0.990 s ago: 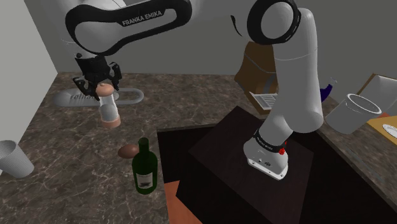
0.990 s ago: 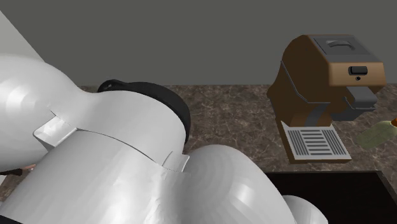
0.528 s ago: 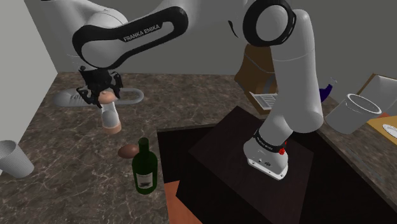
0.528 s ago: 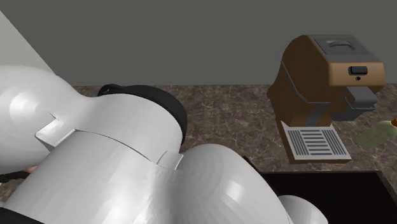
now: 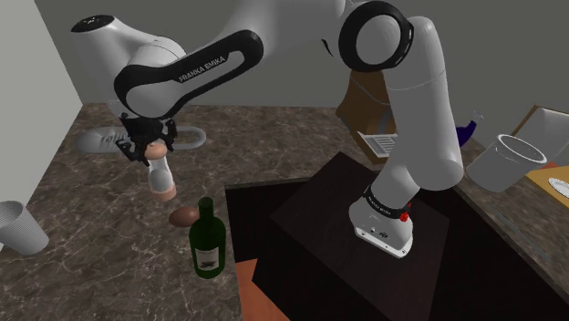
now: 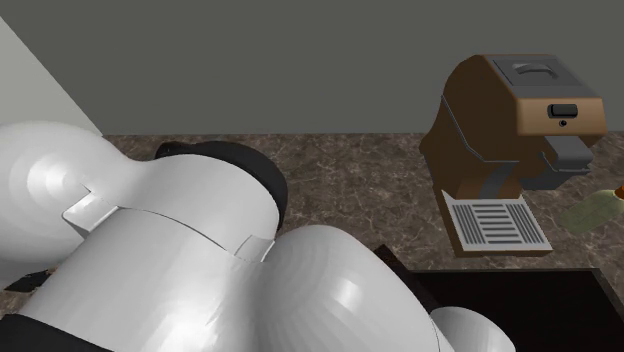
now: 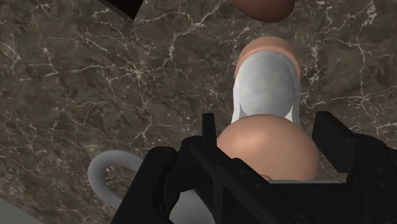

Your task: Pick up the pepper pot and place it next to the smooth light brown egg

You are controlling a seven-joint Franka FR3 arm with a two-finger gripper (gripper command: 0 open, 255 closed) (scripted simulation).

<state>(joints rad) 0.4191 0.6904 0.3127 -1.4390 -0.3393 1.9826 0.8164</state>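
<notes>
My black gripper [image 5: 150, 146] is shut on the tan top of the pepper pot [image 5: 161, 175], which has a grey body and a tan base. The pot hangs slightly tilted, its base low over the dark marble counter [image 5: 82, 274]. Just beyond the base, toward the shoulder view's lower right, lies the brown egg [image 5: 184, 216]. In the wrist view the fingers [image 7: 210, 130] clasp the pot's rounded top, the pot [image 7: 266, 86] points down at the counter, and the egg [image 7: 264, 6] lies past its base.
A dark green bottle [image 5: 208, 239] stands right beside the egg. A grey cup [image 5: 18, 226] lies at the counter's left edge. A flat grey utensil [image 5: 100, 139] rests behind the gripper. A brown coffee machine [image 6: 510, 120] stands at the back, and a white cup [image 5: 506, 162] on the right.
The gripper has carried the pepper pot down and toward the egg in the shoulder view. The arm's forearm has swung lower and leftward.
</notes>
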